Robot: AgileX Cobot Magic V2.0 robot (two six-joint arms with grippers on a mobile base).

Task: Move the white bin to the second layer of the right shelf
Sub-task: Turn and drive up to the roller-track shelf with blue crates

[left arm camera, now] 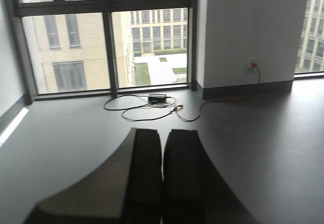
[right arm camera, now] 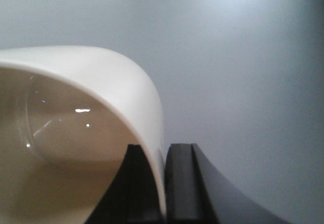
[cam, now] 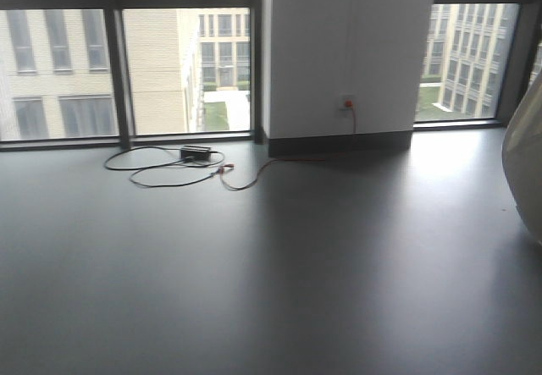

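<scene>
Over on the left, the left gripper (left arm camera: 162, 178) hangs level above the grey floor (left arm camera: 263, 148), aimed at the windows (left arm camera: 66, 47), its two fingers (left arm camera: 144, 173) pressed together on nothing. One black power box (left arm camera: 157, 98), one orange cable (left arm camera: 202, 114). Across to the right gripper (right arm camera: 163, 183): clamped on the wall of the one white bin (right arm camera: 101, 77), one finger inside, one outside, bin at the front view's right edge.

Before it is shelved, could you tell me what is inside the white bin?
Inside the white bin, only bare glossy plastic with reflections shows. Its lower part is out of frame, and the right end effector hides a strip of wall.
</scene>
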